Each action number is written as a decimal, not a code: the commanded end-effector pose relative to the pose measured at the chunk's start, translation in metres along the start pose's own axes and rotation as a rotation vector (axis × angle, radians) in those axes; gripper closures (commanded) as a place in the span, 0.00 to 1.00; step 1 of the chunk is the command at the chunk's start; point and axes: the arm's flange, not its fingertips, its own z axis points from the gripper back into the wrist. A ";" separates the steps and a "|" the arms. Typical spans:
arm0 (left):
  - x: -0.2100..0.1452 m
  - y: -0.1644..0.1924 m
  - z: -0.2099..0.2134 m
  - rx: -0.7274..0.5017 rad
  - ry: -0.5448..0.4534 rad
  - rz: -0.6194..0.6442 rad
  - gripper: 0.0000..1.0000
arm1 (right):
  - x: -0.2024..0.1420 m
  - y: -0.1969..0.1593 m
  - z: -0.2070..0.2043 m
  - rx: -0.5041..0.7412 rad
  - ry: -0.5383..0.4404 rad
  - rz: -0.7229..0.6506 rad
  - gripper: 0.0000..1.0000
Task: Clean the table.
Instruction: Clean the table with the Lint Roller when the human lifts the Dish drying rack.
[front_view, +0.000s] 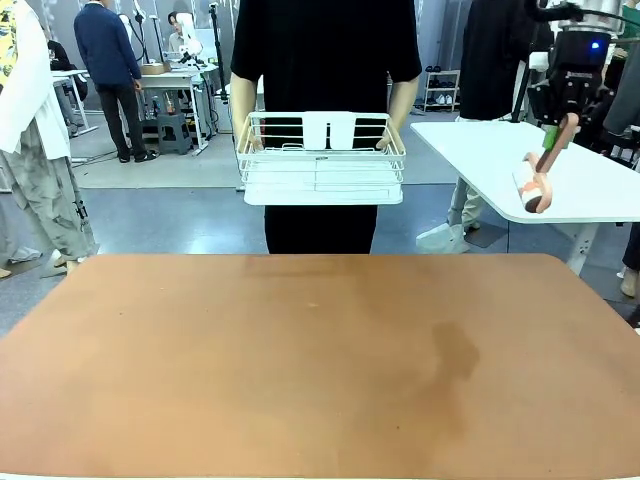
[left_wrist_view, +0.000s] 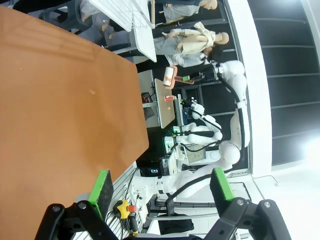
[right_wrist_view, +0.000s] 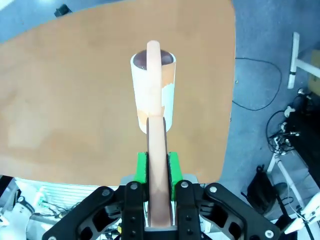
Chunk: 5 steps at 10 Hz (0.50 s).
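The reddish-brown table spreads across the front view with a faint darker patch right of its middle. High at the right, my right gripper is shut on the pinkish handle of a lint roller, whose white roll hangs down, well above the table's right part. In the right wrist view the handle runs between the green pads and the roller points at the table far below. My left gripper stands open with nothing between its fingers, beside the table.
A person at the far side holds a white wire rack above the floor behind the table. A white-topped table stands at the back right. Cables and stands lie on the floor past the table's edge.
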 end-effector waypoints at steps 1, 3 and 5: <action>-0.001 -0.001 0.003 0.001 -0.002 -0.002 0.00 | -0.106 -0.008 -0.074 0.029 -0.065 0.020 0.79; -0.001 -0.001 0.003 0.001 -0.002 -0.002 0.00 | -0.107 -0.008 -0.075 0.034 -0.071 0.026 0.79; -0.001 -0.001 0.003 0.001 -0.002 -0.002 0.00 | -0.106 -0.006 -0.074 0.036 -0.080 0.039 0.79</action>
